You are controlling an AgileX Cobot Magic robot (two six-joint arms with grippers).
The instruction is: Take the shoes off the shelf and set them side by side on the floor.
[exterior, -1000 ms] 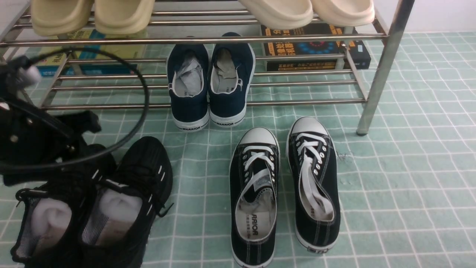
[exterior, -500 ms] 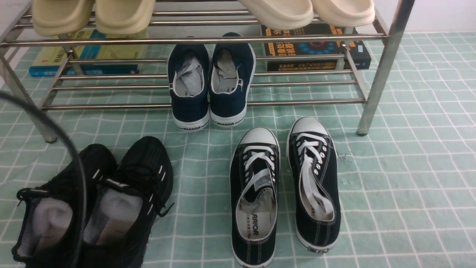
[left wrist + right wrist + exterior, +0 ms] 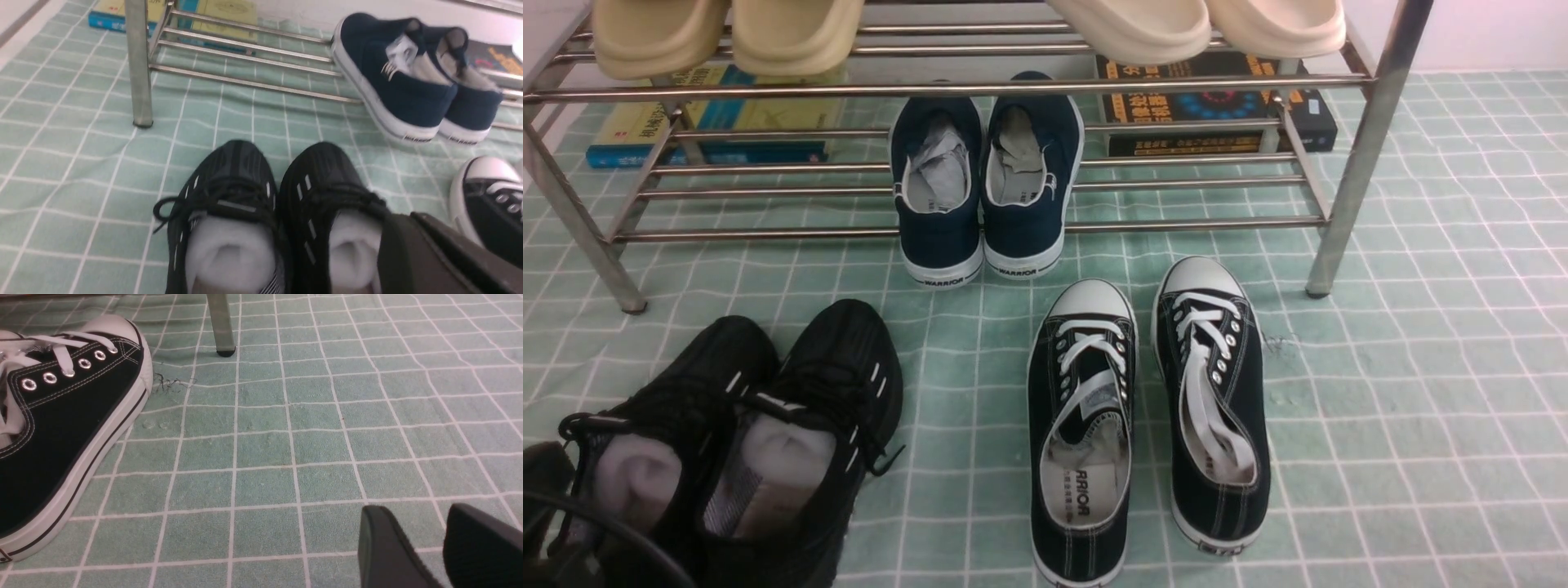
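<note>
The two black mesh shoes (image 3: 743,425) stand side by side on the green grid floor (image 3: 1380,408) at the near left, toes toward the chrome shelf (image 3: 980,86). White paper fills both. In the left wrist view the same shoes (image 3: 278,212) lie just ahead. One dark finger of my left gripper (image 3: 412,249) hangs over the heel of one shoe without touching it, and its other finger is shut against the first. Only a dark part of my left arm (image 3: 539,490) shows in the front view. My right gripper (image 3: 412,522) hovers open over bare floor, holding nothing.
Navy white-soled shoes (image 3: 984,180) sit on the shelf's lower tier. Beige slippers (image 3: 727,33) rest on the upper tier. Black canvas sneakers (image 3: 1143,408) stand on the floor at centre. Books (image 3: 1217,106) lie behind the shelf. A shelf leg (image 3: 1347,188) stands at right.
My left arm has drawn back from above the black shoes toward the near left corner, almost leaving the front view. The shoes stay put on the floor.
</note>
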